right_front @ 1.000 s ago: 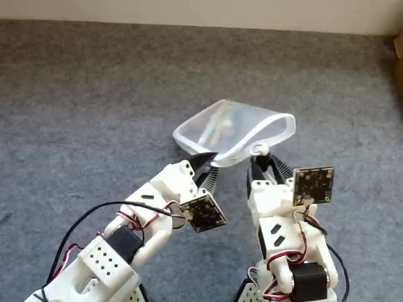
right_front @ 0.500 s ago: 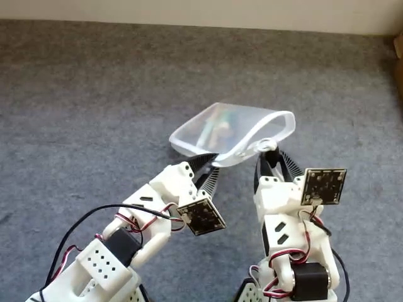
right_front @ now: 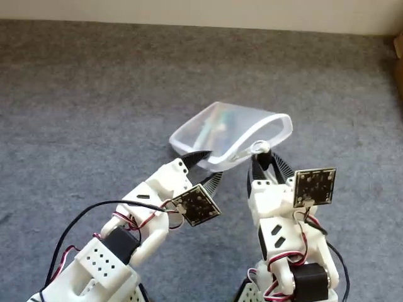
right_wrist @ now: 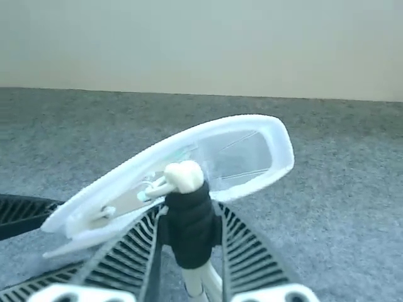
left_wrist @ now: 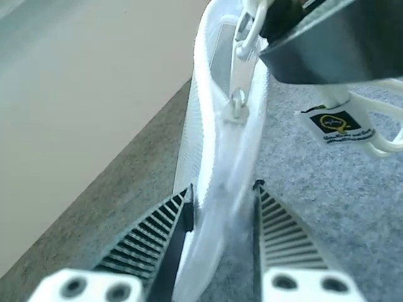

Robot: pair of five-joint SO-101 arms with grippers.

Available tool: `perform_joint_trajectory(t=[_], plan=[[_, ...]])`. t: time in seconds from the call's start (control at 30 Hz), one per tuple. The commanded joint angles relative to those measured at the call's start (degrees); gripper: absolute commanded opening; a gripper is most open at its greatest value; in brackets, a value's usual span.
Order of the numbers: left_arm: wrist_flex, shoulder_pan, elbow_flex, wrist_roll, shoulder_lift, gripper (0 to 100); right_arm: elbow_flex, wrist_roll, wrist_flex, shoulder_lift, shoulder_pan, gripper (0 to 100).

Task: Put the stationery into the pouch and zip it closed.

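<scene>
A translucent white pouch [right_front: 242, 126] is held tilted above the grey carpet, with coloured stationery [right_front: 216, 130] showing through its wall. My left gripper [right_front: 203, 166] is opening around the pouch's near corner. In the left wrist view the pouch edge [left_wrist: 217, 163] runs between the two fingers, with the zip slider [left_wrist: 238, 100] farther along. My right gripper [right_front: 263, 158] is shut on the zip pull [right_wrist: 189, 226], a black-wrapped tab with a white knob [right_wrist: 182, 176], at the pouch's [right_wrist: 245, 151] near edge. Part of the zip line toward the far end still gapes.
Grey carpet [right_front: 94, 94] lies all around the pouch. A pale wall [right_front: 189, 11] borders the far side. A brown object [right_front: 398, 56] sits at the right edge. A white printed tag [left_wrist: 337, 123] on a cord hangs by the right gripper.
The right gripper carried the zip pull slightly right, then back left. The left gripper began to open, and the pouch stayed nearly in place.
</scene>
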Motion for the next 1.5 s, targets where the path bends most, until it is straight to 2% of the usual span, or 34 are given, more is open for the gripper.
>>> perform_joint_trajectory(t=[0.0,0.3,0.47,0.7,0.93,1.07,1.47], plan=[[0.44,0.22,-2.33,0.79,-1.19,16,-0.75,1.23,0.22,-0.4,-3.12,0.5],[0.44,0.31,-3.82,0.97,-1.19,15,-0.75,1.23,0.22,-0.4,-3.47,0.5],[0.62,0.31,-5.05,5.36,-1.19,15,-0.75,1.32,0.22,-0.4,-3.47,0.5],[0.44,0.31,-5.41,5.71,-1.19,15,-0.75,1.32,0.22,-0.4,-3.47,0.5],[0.35,0.31,-5.49,5.45,-1.19,1,-0.75,1.32,0.22,-0.4,-3.21,0.5],[0.62,-0.13,-5.49,5.45,-1.19,1,-1.19,1.14,0.22,-0.4,-2.95,0.5],[3.25,-0.4,-5.67,5.36,-2.77,0,-0.75,-2.37,-4.18,-0.4,9.63,0.5]])
